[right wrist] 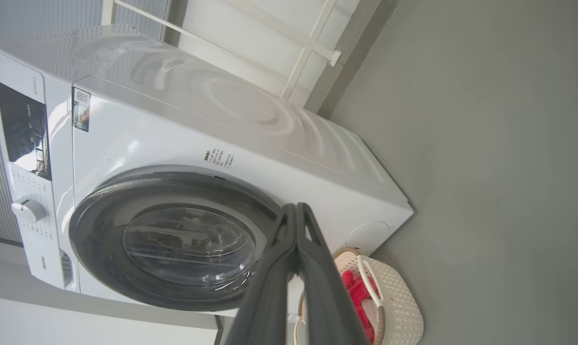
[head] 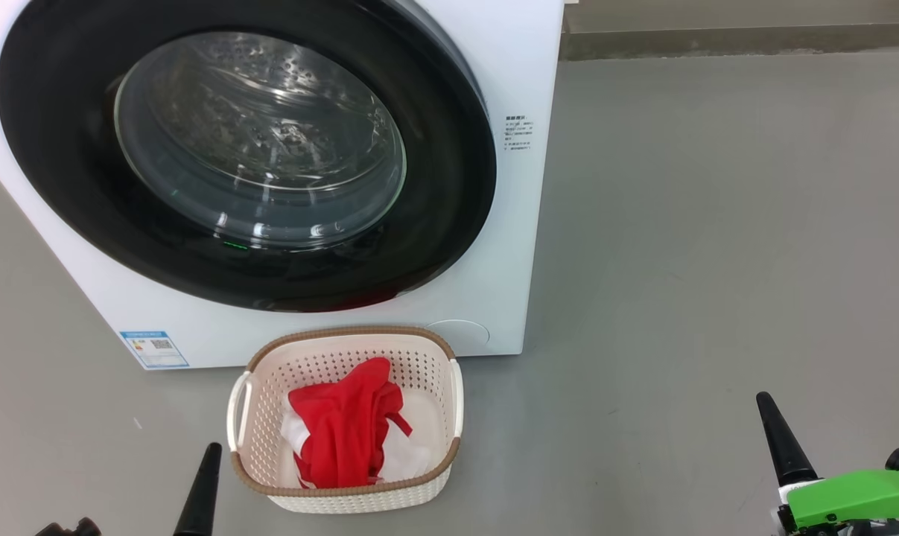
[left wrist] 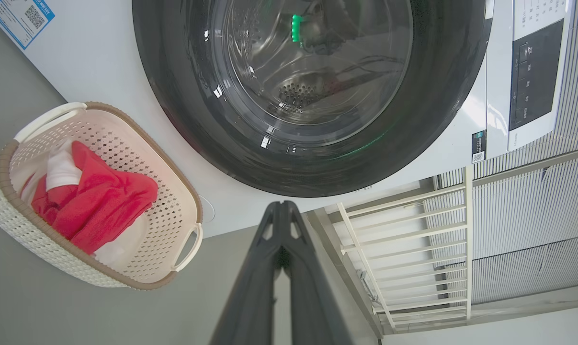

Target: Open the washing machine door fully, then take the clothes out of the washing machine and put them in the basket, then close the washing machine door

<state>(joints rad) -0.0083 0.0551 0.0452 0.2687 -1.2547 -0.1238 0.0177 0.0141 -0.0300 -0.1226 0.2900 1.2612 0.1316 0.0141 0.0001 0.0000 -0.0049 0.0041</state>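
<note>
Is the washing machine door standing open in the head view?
No, the washing machine door sits shut against the washing machine front, and the clothes lie in the basket.

The white front-loading washer [head: 509,45] stands on the grey floor [head: 717,223]. Its round door [head: 62,171], a wide glossy black ring around a bulging clear glass bowl, lies shut against the front, and the steel drum [head: 270,97] shows through the glass. A small blue label [head: 154,348] sits at the front's lower corner. The cream perforated basket [head: 345,339], with a brown rim and two side handles, stands upright on the floor just before the washer, below the door. Red and white clothes [head: 345,424] lie crumpled inside it.
</note>
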